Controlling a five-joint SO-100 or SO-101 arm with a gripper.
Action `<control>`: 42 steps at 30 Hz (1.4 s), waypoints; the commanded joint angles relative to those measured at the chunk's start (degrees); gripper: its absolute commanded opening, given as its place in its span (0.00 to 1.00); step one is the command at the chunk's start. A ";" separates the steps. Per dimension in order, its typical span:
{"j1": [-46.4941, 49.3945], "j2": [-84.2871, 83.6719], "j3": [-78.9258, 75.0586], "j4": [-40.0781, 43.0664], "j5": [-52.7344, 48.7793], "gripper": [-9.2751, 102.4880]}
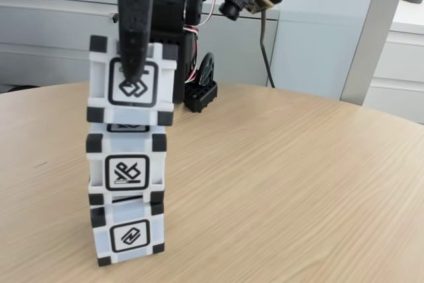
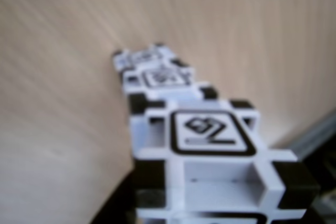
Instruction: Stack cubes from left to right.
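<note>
Two cubes stand stacked on the table [image 1: 278, 183]: bottom cube [image 1: 129, 233], middle cube [image 1: 126, 169]; the top cube [image 1: 132, 82] is held just above them. Gripper [image 1: 136, 61] reaches down over the top cube's front face, clamped on it.

cubes [image 1: 130, 82]: white plastic, smooth, slight sheen, black corners | table [image 1: 285, 183]: pale wood grain, matt, probably laminate | gripper [image 1: 136, 67]: black plastic, matt, finely rough

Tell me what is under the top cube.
Under the top cube the middle cube sits on the bottom cube, on the wooden table. The gripper finger covers part of the top cube's front; contact faces are hidden.
</note>
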 commanded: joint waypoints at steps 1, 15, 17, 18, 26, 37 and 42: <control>0.53 0.70 -2.20 0.26 -0.88 0.22; 0.18 1.93 -2.20 -0.53 -2.81 0.35; -0.44 2.20 -2.29 -0.62 -2.37 0.35; -0.44 3.08 -2.29 -0.53 -2.02 0.34; -8.35 16.44 -2.29 -0.70 4.22 0.25; -20.21 25.05 8.96 -7.47 10.81 0.08; -20.65 37.18 26.72 -20.48 7.38 0.08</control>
